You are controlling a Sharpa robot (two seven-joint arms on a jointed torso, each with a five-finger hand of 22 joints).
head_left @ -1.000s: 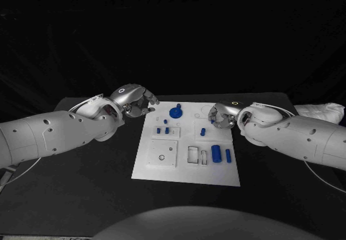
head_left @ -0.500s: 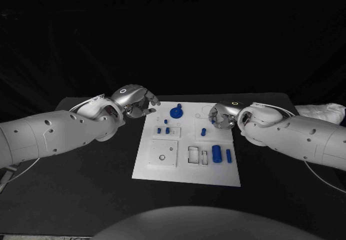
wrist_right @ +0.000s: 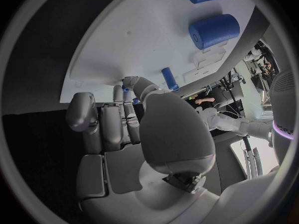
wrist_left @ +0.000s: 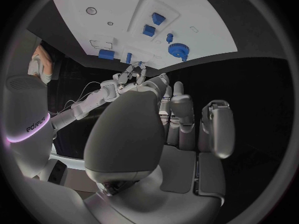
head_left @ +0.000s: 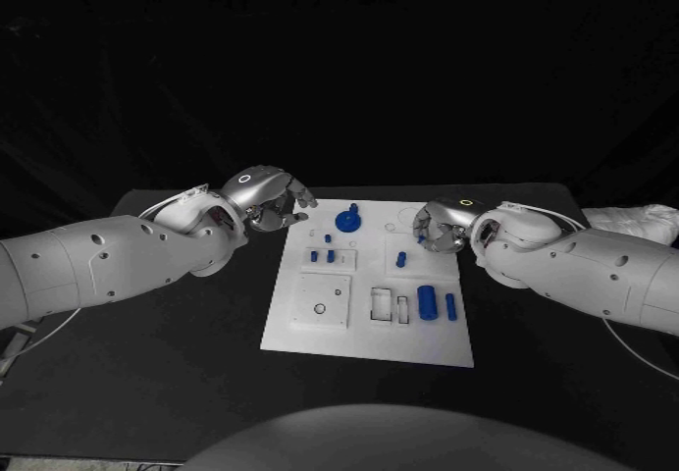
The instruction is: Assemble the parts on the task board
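Hands (head_left: 273, 199) (head_left: 442, 224) with fingers curled, left on nothing visible, right on a small blue peg, flanking the task board (head_left: 371, 334).

Task board (head_left: 371, 329) white, mid black table (head_left: 170, 392). Left hand (head_left: 272, 201) at board's far-left corner, fingers curled, nothing visibly held. Right hand (head_left: 442, 226) over far-right edge, fingers curled; small blue peg held. Blue gear (head_left: 346, 220) near far edge, blue cylinder (head_left: 426, 300) and blue pin (head_left: 451, 306) near right edge.
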